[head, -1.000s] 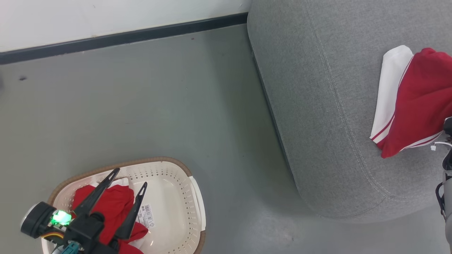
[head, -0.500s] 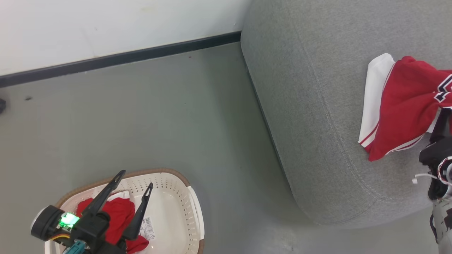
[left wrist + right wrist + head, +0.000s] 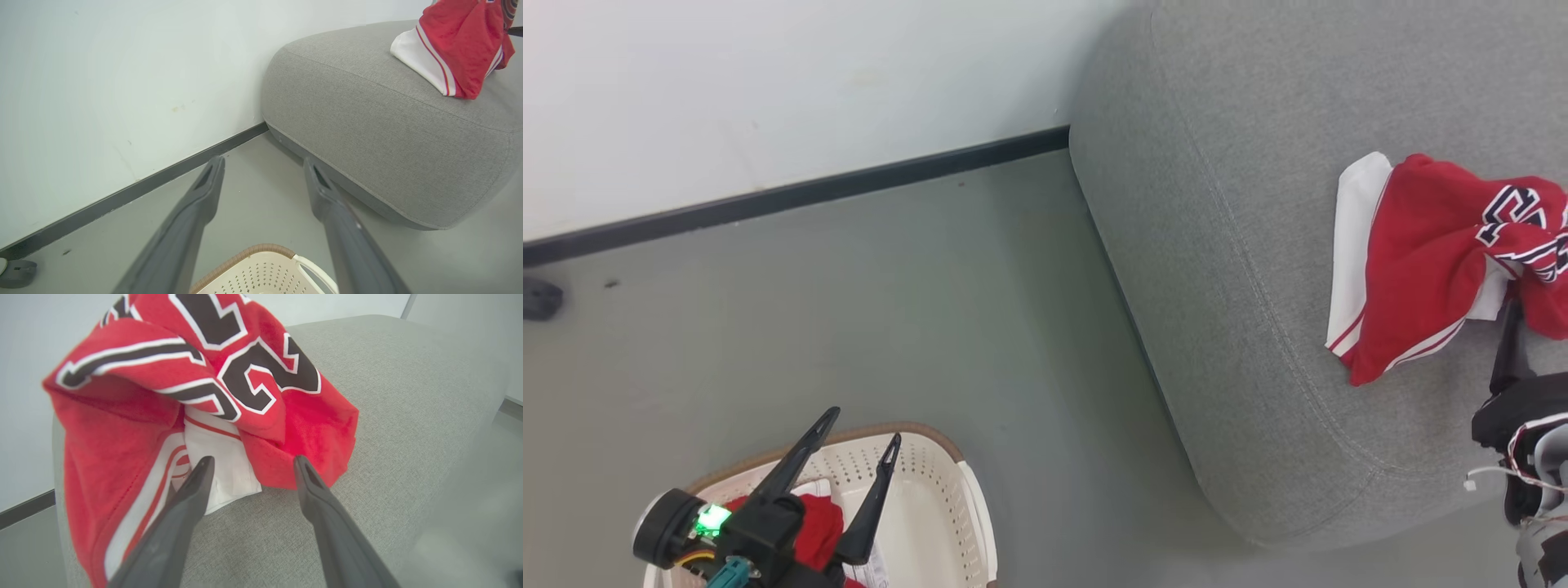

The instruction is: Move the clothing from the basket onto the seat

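Red clothing with white trim and dark lettering lies bunched on the grey seat, toward its right side. My right gripper is open, its tips at the near edge of that clothing, with a white fold lying between them. One dark finger of it rises at the right edge of the head view. More red clothing sits in the cream basket on the floor at the lower left. My left gripper hangs open and empty above the basket's far rim, pointing toward the wall.
A white wall with a dark baseboard runs behind the grey floor. A small dark object lies on the floor by the baseboard at the far left. Open floor separates the basket from the seat.
The head camera has tilted up, so the whole picture has slid down. More of the lettered clothing and of the right gripper shows now. Both grippers stay open.
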